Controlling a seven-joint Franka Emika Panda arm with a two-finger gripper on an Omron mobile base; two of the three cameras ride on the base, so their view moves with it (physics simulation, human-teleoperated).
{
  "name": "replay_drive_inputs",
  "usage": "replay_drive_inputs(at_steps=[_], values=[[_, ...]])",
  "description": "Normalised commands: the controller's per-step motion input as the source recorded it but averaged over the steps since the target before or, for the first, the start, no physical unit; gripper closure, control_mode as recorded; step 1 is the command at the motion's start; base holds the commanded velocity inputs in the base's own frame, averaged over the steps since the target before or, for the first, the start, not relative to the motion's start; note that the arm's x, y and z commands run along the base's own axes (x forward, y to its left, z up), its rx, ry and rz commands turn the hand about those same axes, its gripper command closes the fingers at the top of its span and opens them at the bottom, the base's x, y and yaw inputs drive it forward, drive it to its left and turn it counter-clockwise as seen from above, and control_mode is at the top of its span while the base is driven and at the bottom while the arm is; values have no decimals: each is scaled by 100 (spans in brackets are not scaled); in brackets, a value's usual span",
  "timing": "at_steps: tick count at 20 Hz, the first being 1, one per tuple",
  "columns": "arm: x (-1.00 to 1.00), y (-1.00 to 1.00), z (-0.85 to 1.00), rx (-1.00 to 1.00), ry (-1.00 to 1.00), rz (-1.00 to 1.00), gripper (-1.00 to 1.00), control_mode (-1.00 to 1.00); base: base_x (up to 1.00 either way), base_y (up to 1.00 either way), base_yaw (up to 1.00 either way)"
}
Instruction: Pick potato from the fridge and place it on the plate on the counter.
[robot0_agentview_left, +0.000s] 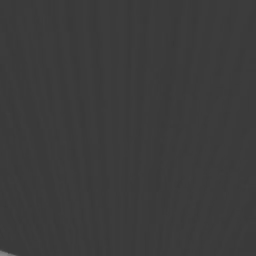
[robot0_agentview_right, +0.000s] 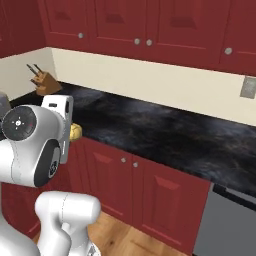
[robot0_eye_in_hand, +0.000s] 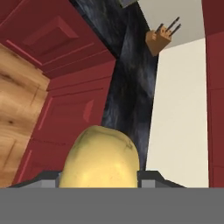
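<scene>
My gripper (robot0_eye_in_hand: 99, 177) is shut on the potato (robot0_eye_in_hand: 99, 159), a lumpy yellow-tan oval that sits between the two fingers (robot0_eye_in_hand: 154, 176) in the hand view. In the right base view the potato (robot0_agentview_right: 75, 131) peeks out behind my white wrist, held in the air just off the front edge of the black marbled counter (robot0_agentview_right: 165, 135). The counter (robot0_eye_in_hand: 131, 87) also runs through the hand view beyond the potato. The plate is out of view. A flat dark grey surface (robot0_agentview_left: 128, 125) stands close before the left base camera; I cannot tell whether it is the fridge.
A wooden knife block (robot0_agentview_right: 44, 82) stands at the counter's far left corner, against the cream wall (robot0_agentview_right: 150, 80). Red cabinet doors (robot0_agentview_right: 125, 185) run under the counter and above it. A grey appliance front (robot0_agentview_right: 230, 225) is at lower right, with wooden floor (robot0_agentview_right: 120, 237) below.
</scene>
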Motion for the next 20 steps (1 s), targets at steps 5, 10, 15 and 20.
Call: replay_drive_inputs(at_steps=[5, 10, 15, 20], values=[[0, 0, 0, 0, 0, 0, 100, 100, 28, 0, 29], [0, 0, 0, 0, 0, 0, 100, 100, 37, 0, 32], [0, 0, 0, 0, 0, 0, 100, 100, 47, 0, 31], [0, 0, 0, 0, 0, 0, 100, 100, 51, 0, 31]])
